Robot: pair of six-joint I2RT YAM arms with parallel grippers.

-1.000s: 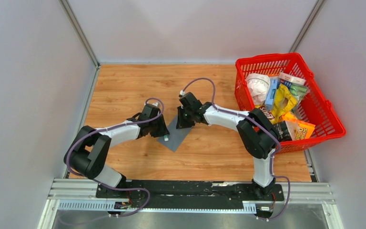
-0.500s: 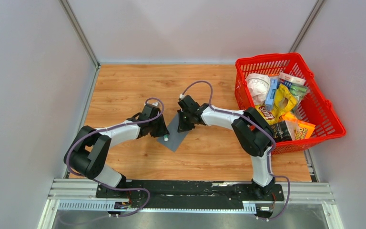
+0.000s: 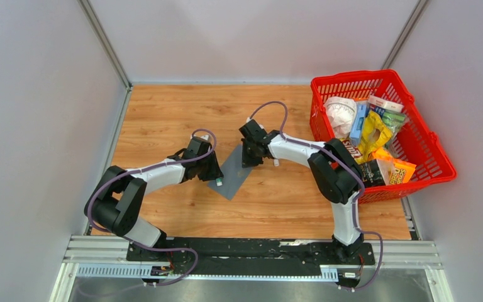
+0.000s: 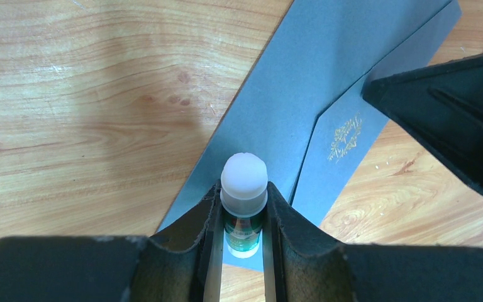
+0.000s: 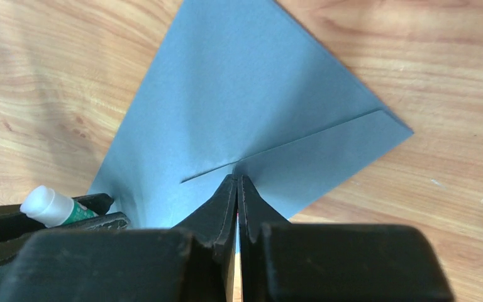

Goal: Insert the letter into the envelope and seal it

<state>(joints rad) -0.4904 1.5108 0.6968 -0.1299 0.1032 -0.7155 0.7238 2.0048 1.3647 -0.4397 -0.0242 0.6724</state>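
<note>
The dark slate-grey envelope (image 3: pixel 233 173) lies flat on the wood between my two arms, one flap edge running across it (image 5: pixel 277 145). A gold emblem shows on the envelope in the left wrist view (image 4: pixel 346 138). My left gripper (image 3: pixel 214 176) is shut on a glue stick (image 4: pixel 244 179) with a white cap and green label, held over the envelope's near-left edge. My right gripper (image 5: pixel 237 180) is shut, its tips down on the envelope at the flap edge (image 3: pixel 246 161). The tan letter is out of view.
A red plastic basket (image 3: pixel 352 78) full of snack packets and boxes stands at the back right, close to the right arm's elbow. Grey walls enclose the wooden table on the left, back and right.
My right gripper has shifted slightly to the right and back along the envelope's top. The left gripper, the glue stick and the envelope have stayed put.
</note>
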